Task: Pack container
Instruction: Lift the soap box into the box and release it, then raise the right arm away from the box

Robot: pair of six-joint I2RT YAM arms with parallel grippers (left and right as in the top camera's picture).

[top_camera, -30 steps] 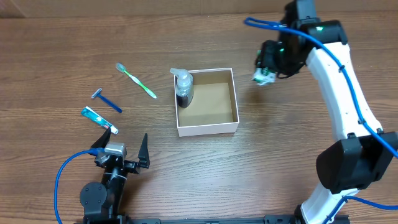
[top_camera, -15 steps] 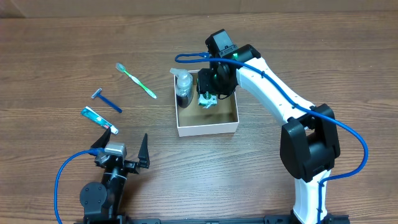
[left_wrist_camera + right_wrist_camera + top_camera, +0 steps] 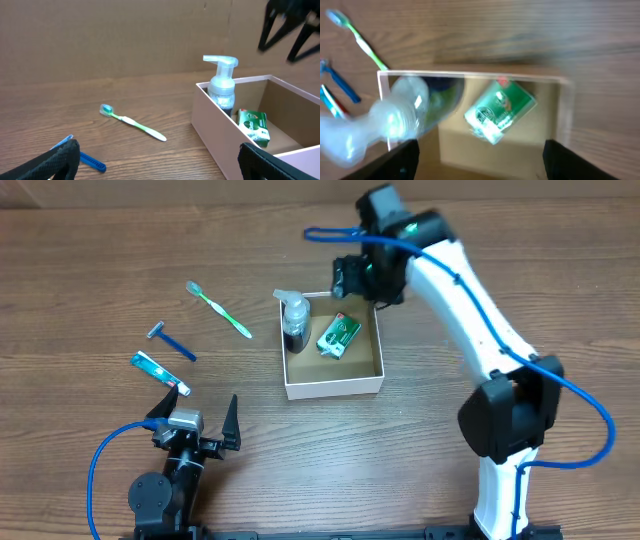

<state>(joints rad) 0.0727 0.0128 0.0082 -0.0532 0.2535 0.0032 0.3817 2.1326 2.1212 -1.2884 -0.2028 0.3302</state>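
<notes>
Overhead view: the square, shallow white cardboard container [image 3: 335, 388] with its plain brown inside sits just under the right pincer [image 3: 355, 278], which hangs over the box's far rim with its two dark fingers spread apart and nothing between them. Two things lie inside the container. A clear plastic pump bottle [image 3: 295, 320] with a white dispenser head and a dark lower half stands in the far corner, off to the side of that pincer. A small, flat, glossy green-and-white packet [image 3: 338, 336] lies tilted on the brown floor directly below the parted fingers, not touching them. The right wrist view shows the packet between the two fingertips and the bottle as a blurred shape close by.

The left pincer [image 3: 197, 415] is held above the wood-grain table [image 3: 100, 260], its black fingers wide apart and empty, with the container well ahead of it and to one side. A slim blue-and-white toothpaste tube [image 3: 160, 373] lies just beside one of its fingers. Farther ahead are a thin blue disposable razor [image 3: 170, 340] and a green-and-white plastic toothbrush [image 3: 220, 310], both flat on the table outside the box.
</notes>
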